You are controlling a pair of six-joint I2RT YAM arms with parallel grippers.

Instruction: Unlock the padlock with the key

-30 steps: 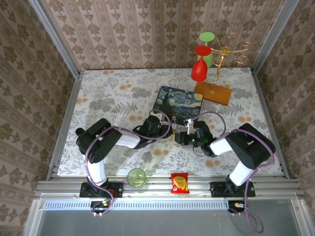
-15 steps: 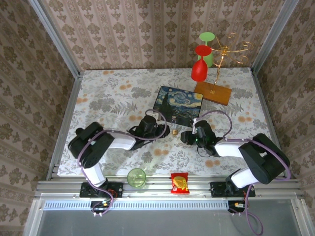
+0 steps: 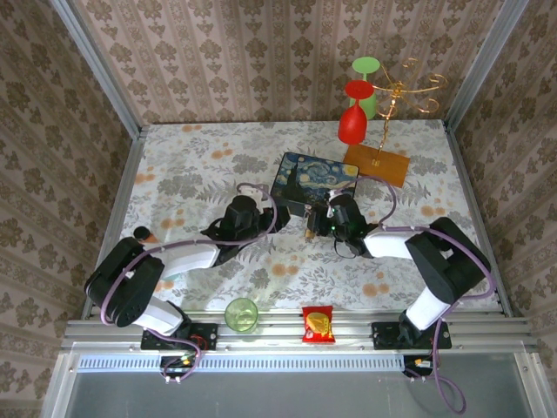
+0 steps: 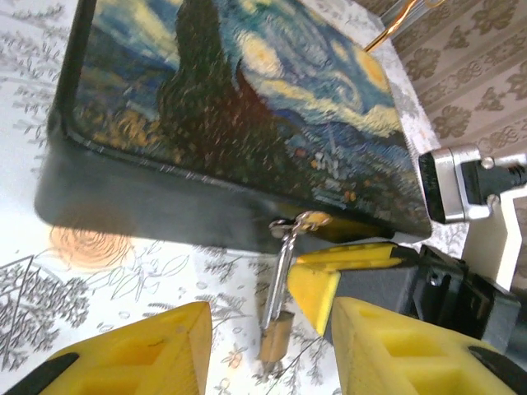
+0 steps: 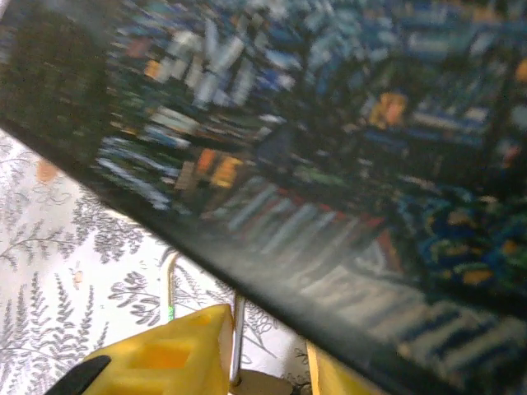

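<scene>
The small brass padlock (image 4: 274, 337) lies on the flowered table (image 3: 191, 165) at the foot of the starry-night box (image 4: 247, 107). Its thin silvery shackle (image 4: 282, 263) points at the box and ends at the box's metal clasp (image 4: 300, 220). My left gripper (image 4: 272, 358) is open, a little short of the lock body. My right gripper (image 5: 268, 337) has its fingers apart, with the shackle (image 5: 237, 337) and brass body (image 5: 263, 383) between them. One of its yellow fingers (image 4: 317, 288) sits just right of the shackle. From above, the padlock (image 3: 309, 228) lies between the left gripper (image 3: 274, 222) and right gripper (image 3: 322, 224).
The starry-night box (image 3: 313, 178) stands right behind the lock. A wooden stand (image 3: 376, 164) with a red glass (image 3: 352, 122) is at the back right. A green cup (image 3: 241, 313) and a red-yellow snack packet (image 3: 318, 324) sit on the front rail.
The padlock still lies on the table. The left gripper has drawn back to the left. The right gripper drew back, then moved up toward the box.
</scene>
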